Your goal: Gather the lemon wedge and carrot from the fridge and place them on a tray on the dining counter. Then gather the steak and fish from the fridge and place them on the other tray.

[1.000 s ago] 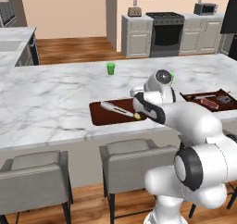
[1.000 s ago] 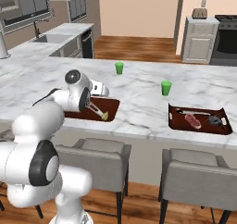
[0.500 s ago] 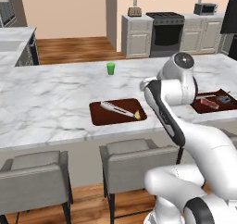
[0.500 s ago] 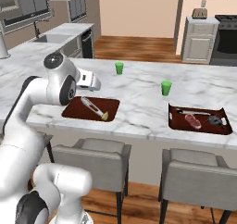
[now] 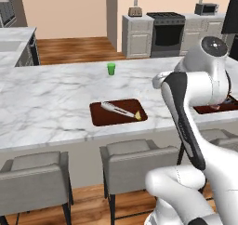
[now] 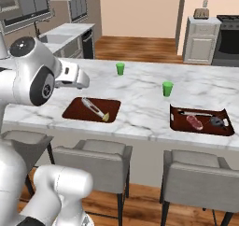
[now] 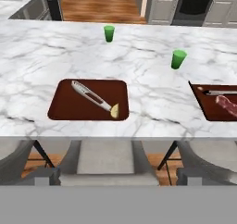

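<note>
On the dining counter [image 6: 140, 103], the left tray [image 6: 74, 112] carries a lemon wedge [image 6: 106, 117] beside a thin silver utensil [image 6: 92, 107]; the wedge [image 7: 114, 110] and tray [image 7: 65, 108] also show in the hand view. The right tray [image 6: 179, 125] holds the pinkish steak [image 6: 194, 122] and the dark grey fish [image 6: 216, 123]. My gripper [image 6: 80, 80] hangs raised above and to the left of the left tray, open, with nothing in it. The carrot is out of view. A black edge of the fridge [image 5: 232, 15] shows at the far right.
Two green cups [image 6: 120, 68] [image 6: 167, 88] stand on the counter behind the trays. Grey stools [image 6: 91, 152] [image 6: 200, 173] are tucked under the near edge. An oven range [image 5: 166, 31] and light grey cabinets stand beyond a wooden floor.
The arm has lifted from low over the left tray and drawn back and up. The lemon wedge stays on the tray, and the jaws stay wide.
</note>
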